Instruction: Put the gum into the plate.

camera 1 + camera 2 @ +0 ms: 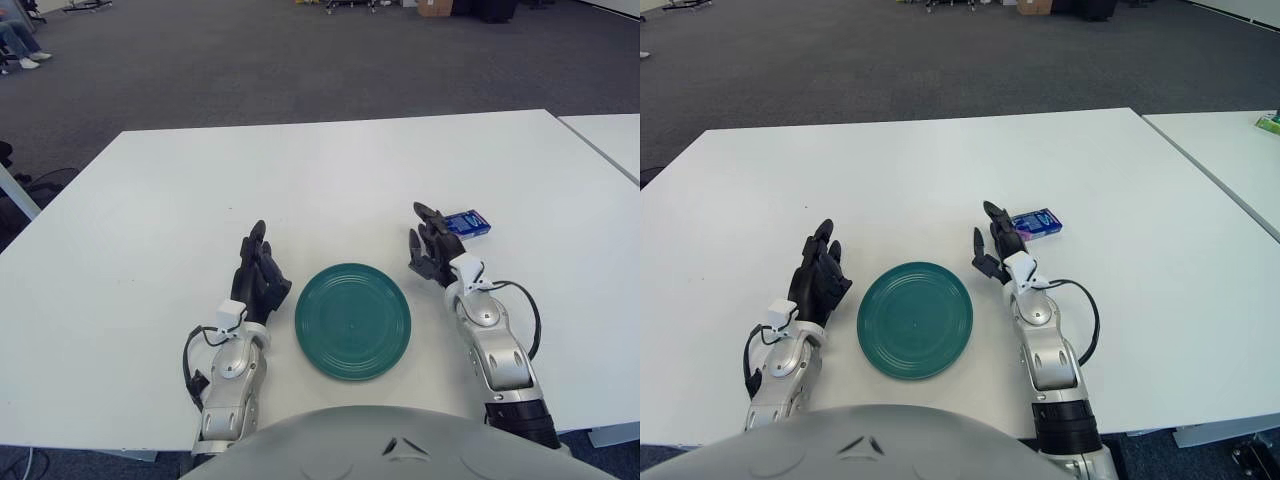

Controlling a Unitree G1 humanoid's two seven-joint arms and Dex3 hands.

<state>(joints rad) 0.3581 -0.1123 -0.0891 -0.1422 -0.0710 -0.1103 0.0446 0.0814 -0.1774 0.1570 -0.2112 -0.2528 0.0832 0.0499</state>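
A big white table [150, 220] stands on a dark grey carpet, and more furniture sits far back in the room.

Closest to the camera is a grey round part of the robot's own body at the bottom edge. It hides the near rim of the table and the lower arms.

Next comes the left hand [258, 275]. It shows just left of the plate [352, 320], with its fingers held straight and close together, and it holds nothing. The plate is green and round. Nothing is in it.

The right hand [432, 247] is on the other side of the plate, a bit farther away. Its fingers are spread open and it holds nothing. It is reaching toward the gum [467, 223], a small blue pack lying flat on the table just right of the fingers. It looks like they almost touch, but the hand covers the near end of the pack, so it is hard to say.

So the job looks like it has barely begun. The gum has not been picked up yet. It must be grabbed, carried over to the plate and dropped in.

The words on the pack are too small to read.
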